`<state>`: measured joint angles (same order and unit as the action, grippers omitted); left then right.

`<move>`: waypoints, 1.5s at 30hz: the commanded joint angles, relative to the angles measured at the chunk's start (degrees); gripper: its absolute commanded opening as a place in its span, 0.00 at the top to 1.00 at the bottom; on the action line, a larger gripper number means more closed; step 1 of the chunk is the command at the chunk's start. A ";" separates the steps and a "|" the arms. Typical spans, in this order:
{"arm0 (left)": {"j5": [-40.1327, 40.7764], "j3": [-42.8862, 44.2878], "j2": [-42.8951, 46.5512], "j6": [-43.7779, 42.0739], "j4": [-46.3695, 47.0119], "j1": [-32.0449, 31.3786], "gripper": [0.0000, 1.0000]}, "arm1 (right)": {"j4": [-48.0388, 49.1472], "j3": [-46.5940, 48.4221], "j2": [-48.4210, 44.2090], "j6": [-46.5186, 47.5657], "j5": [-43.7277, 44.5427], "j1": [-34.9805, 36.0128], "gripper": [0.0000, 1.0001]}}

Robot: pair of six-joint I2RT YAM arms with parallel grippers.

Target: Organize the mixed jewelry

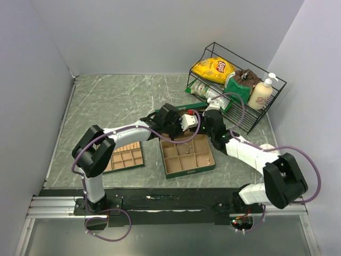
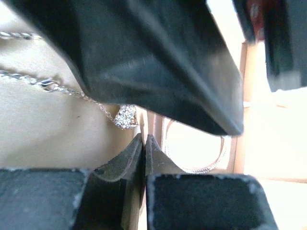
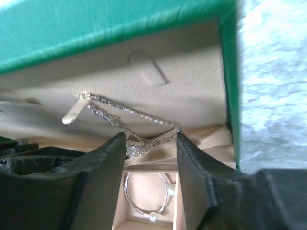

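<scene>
Progress looks partway, I'd guess: the green box (image 1: 189,172) has pieces in it. Right gripper (image 3: 150,139) has its jaws apart, sparkly chain (image 3: 129,111) lying loose between the tips, bangle (image 3: 127,194) in the compartment just below. Left gripper (image 2: 144,141) is clamped on the edge of the tan pocket flap, pendant (image 2: 126,116) right ahead, unsorted maybe.

On the marbled table (image 1: 106,101), a green box (image 1: 192,170) with tan compartments sits at six o'clock, a flat divided tray (image 1: 128,158) at eight, a wire rack (image 1: 250,114) holding a chips bag (image 1: 214,68) and pump bottle (image 1: 261,94) at two.
</scene>
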<state>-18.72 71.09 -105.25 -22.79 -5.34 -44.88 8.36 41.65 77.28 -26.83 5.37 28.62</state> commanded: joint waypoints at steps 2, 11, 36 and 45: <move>-0.70 1.60 2.33 1.16 0.16 -0.91 0.85 | -3.26 1.07 -5.46 1.96 5.43 -0.32 0.44; 0.00 1.77 2.94 1.78 0.95 -0.91 0.70 | -4.40 -2.10 -9.25 -1.65 8.70 -1.37 0.43; 1.14 -1.65 16.21 3.80 2.35 -0.91 0.43 | -11.44 5.47 -6.78 -3.14 6.59 -4.89 0.42; 3.24 -6.92 26.76 9.24 1.92 -0.91 0.39 | -13.81 0.37 -12.93 -2.26 5.18 -5.07 0.41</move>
<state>-17.43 65.71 -84.01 -17.26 -4.21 -45.47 -4.01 44.18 68.40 -29.50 10.59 23.94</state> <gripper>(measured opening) 0.604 0.589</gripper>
